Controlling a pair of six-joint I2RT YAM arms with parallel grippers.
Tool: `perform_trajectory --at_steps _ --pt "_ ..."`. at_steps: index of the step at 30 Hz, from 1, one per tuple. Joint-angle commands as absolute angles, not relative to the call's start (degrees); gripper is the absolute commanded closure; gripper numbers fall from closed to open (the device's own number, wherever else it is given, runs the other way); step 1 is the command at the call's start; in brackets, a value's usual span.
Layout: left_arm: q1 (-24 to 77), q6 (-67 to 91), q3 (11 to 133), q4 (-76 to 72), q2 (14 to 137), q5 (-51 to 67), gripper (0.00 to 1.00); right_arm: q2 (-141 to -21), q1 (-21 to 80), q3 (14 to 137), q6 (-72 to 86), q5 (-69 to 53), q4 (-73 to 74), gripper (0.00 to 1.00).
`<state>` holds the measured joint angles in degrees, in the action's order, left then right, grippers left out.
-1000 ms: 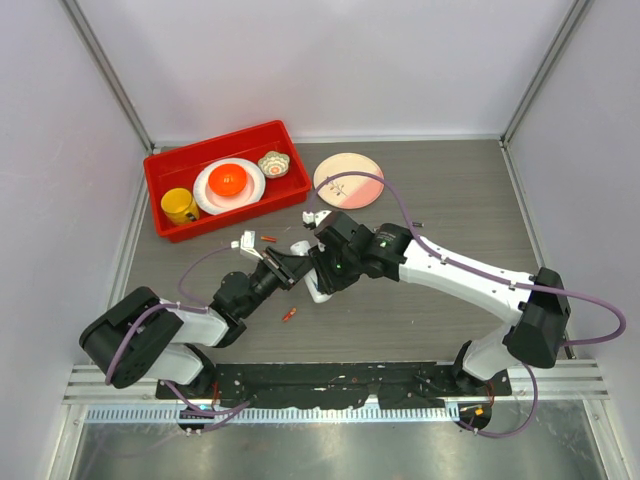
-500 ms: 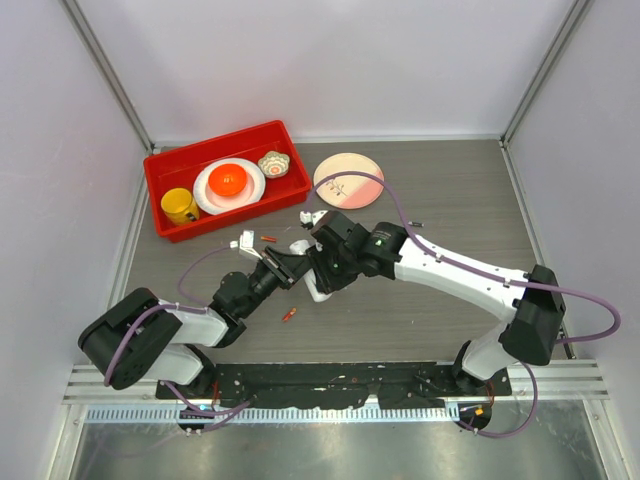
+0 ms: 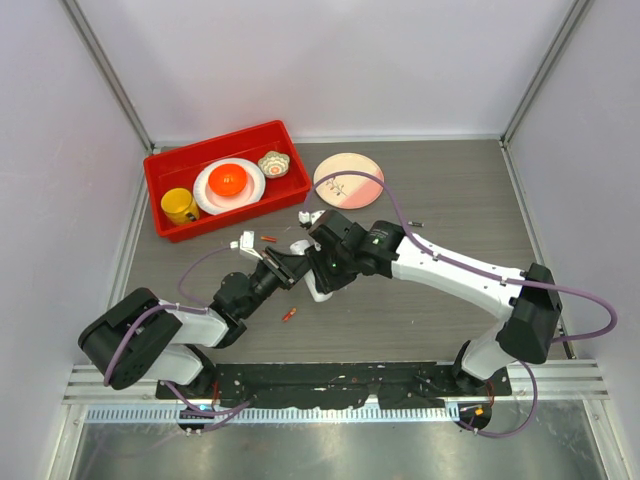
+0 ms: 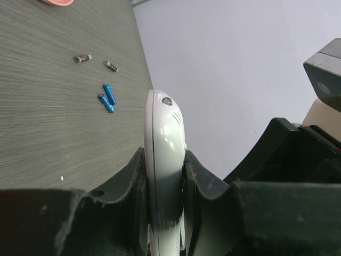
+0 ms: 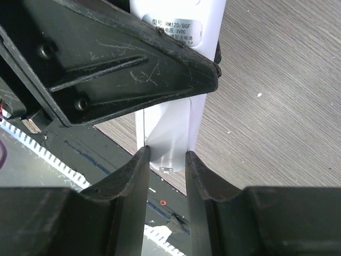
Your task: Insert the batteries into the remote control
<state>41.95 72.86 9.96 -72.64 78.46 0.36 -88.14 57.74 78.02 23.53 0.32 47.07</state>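
Observation:
The white remote control (image 4: 164, 128) stands on edge between my left gripper's (image 4: 164, 160) jaws, which are shut on it. In the right wrist view its labelled back (image 5: 178, 26) shows, and my right gripper (image 5: 166, 160) is closed on its lower end, both fingers touching the white back panel. In the top view both grippers meet at mid-table, left (image 3: 290, 268) and right (image 3: 322, 276), with the remote (image 3: 316, 290) between them. Two blue batteries (image 4: 106, 97) and two dark ones (image 4: 82, 58) lie on the table. Orange-red batteries (image 3: 289, 314) (image 3: 267, 238) lie near the left arm.
A red bin (image 3: 165, 165) at the back left holds a yellow mug (image 3: 180, 206), a white plate (image 3: 229, 184) and a small bowl (image 3: 273, 163). A pink plate (image 3: 348, 180) lies beside it. Small white cameras are mounted on the grippers.
The right arm has shifted slightly to the left. Both grippers stay together at the remote.

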Motion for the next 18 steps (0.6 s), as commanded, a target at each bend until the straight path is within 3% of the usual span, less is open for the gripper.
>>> perform_trajectory --at_steps 1,18 --pt "43.5 72.2 10.5 -88.6 77.1 3.0 1.00 -88.8 57.6 81.3 24.0 1.1 41.7 0.80" --pt "44.1 72.2 10.9 -88.6 77.2 3.1 1.00 -89.7 56.5 81.4 25.3 -1.5 38.1 0.77"
